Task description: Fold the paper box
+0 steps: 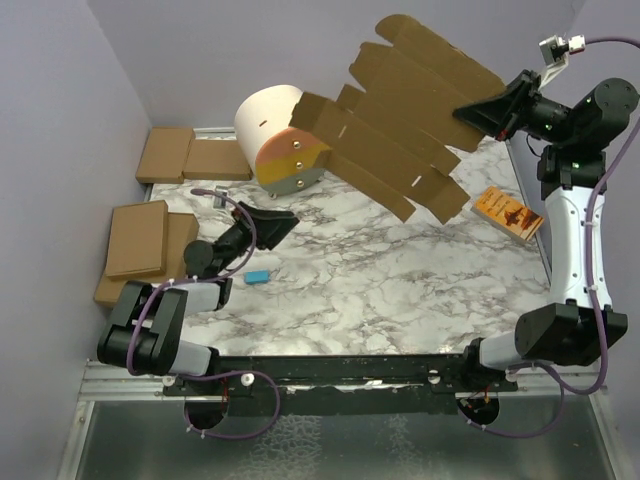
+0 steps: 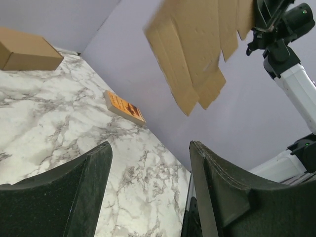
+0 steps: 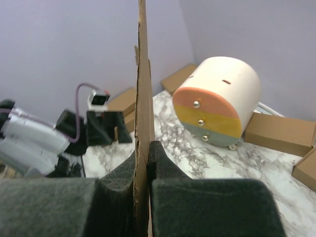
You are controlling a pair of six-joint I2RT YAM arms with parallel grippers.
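Up in the air goes the paper box (image 1: pixel 400 120), a wide die-cut brown sheet with flaps and slots, spread flat and tilted above the table (image 1: pixel 400 290) at about one o'clock in the overhead view. The right tool (image 1: pixel 480 112) has it by the three o'clock edge. From the right wrist camera the sheet shows edge-on, a thin upright strip (image 3: pixel 143 98), with the right tool (image 3: pixel 142 158) pinched tight on it, both pads flush against the cardboard.

Down at nine o'clock, the left tool (image 1: pixel 270 225) sits well above the marble. Its own camera shows the two black fingers spread well apart (image 2: pixel 150 158) with nothing between them, and the sheet (image 2: pixel 192 59) hanging high above at twelve o'clock of that view, well clear.

At eleven o'clock stands a cream round cabinet (image 1: pixel 280 140) with a pink, yellow and grey front and small knobs (image 3: pixel 217 98). An orange booklet (image 1: pixel 508 213) lies at three o'clock. There is dark print on its cover (image 2: pixel 124 107), too small to read. A small blue block (image 1: pixel 257 276) rests below the left tool. Closed cardboard boxes (image 1: pixel 140 240) are stacked on the table along its edge from nine to ten o'clock, and I see no marking on them.
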